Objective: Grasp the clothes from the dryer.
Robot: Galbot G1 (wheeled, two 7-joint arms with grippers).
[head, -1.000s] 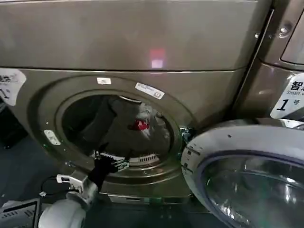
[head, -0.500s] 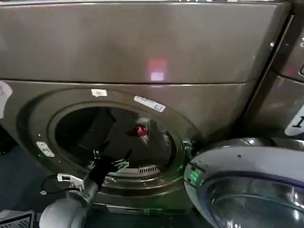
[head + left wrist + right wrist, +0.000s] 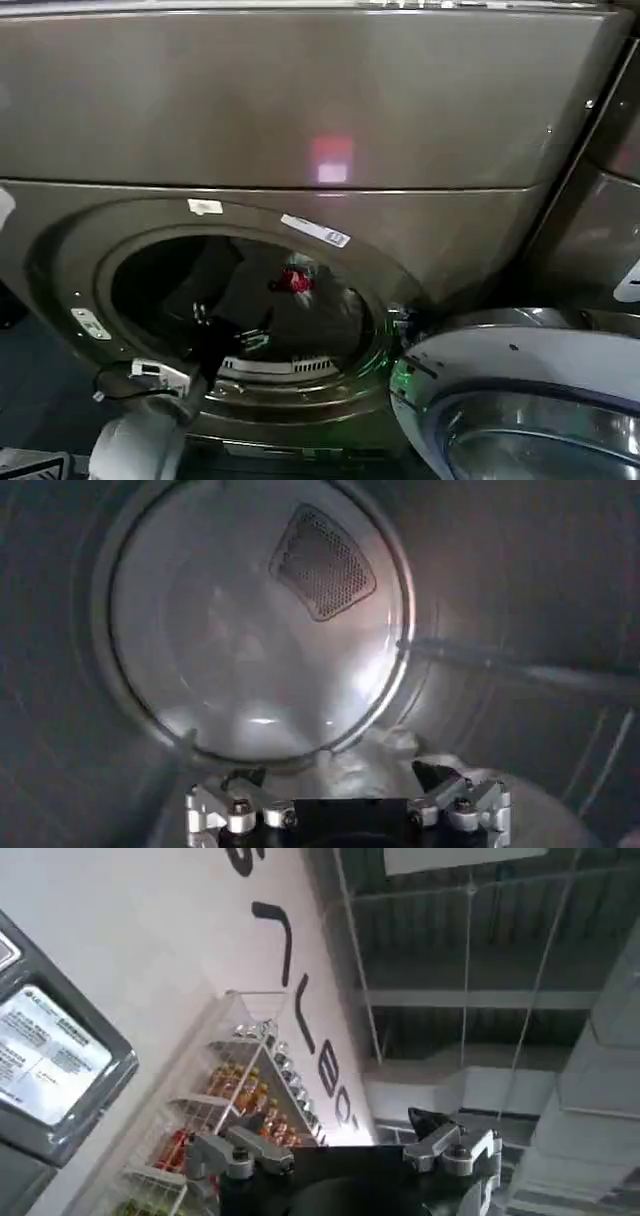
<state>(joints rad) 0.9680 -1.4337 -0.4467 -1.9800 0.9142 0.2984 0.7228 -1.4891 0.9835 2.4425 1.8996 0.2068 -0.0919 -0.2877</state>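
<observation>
The bronze-brown dryer stands with its round porthole open. Inside the drum lie the clothes, pale grey fabric with a small red patch, towards the back right. My left gripper reaches over the porthole's lower lip, open, below and left of the red patch. From the left wrist, the left gripper is open with pale clothes lying just beyond and between its fingertips, not gripped. My right gripper is open and holds nothing, pointing up at a wall and ceiling.
The dryer's silver-rimmed glass door hangs open at the lower right, close to the porthole. A neighbouring machine stands to the right. The drum's back wall carries a mesh vent. A shelf of bottles lines the wall.
The view has shifted up along the dryer front. My left gripper has pushed a little farther up and into the porthole, still open. The clothes have not moved.
</observation>
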